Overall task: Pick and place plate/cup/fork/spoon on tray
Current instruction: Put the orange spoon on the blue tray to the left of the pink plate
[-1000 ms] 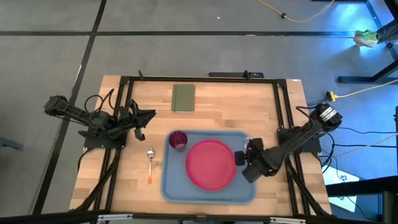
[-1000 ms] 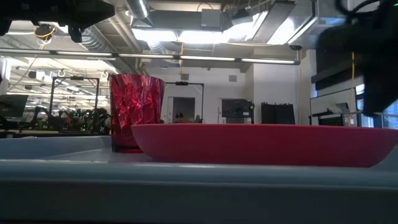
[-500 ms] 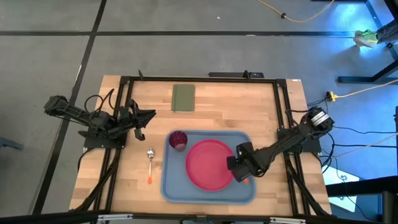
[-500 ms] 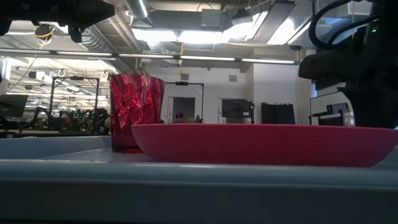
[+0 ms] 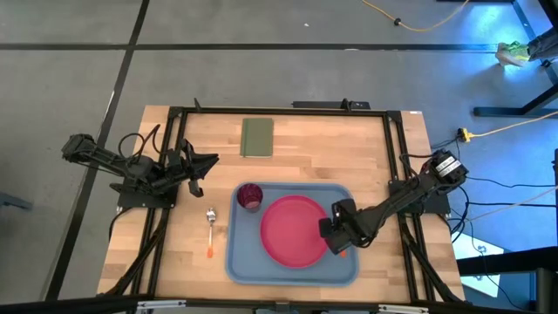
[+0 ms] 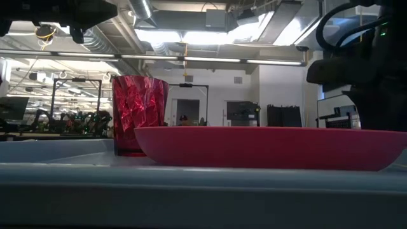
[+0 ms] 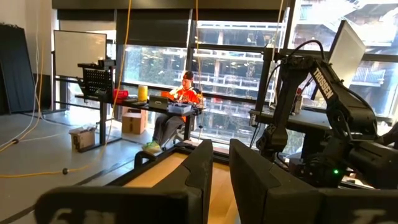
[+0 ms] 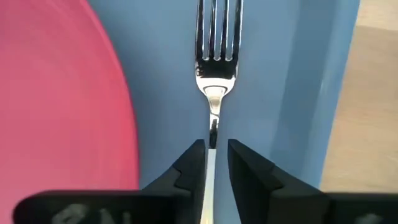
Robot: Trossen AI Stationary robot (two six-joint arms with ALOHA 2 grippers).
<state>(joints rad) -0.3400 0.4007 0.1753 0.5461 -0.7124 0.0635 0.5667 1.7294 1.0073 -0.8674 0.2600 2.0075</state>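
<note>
**Fork going down beside the plate**

High view: the right gripper hangs over the tray beside one plate; one cup stands on the tray; one spoon lies on the table, probably next.

Right wrist view: fingers open around one fork at its neck above the tray's strip beside the plate.

Left wrist view: the left gripper waits, nearly closed, empty.

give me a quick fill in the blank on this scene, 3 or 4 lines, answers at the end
1. The cup stands on the tray beside the ____.
2. The right gripper is opening around the stem of the ____.
3. The spoon lies on the bare wood, off the tray on the side of the ____ arm.
4. The green pad lies on the ____, not on the tray.

Missing words: plate; fork; left; table
</note>
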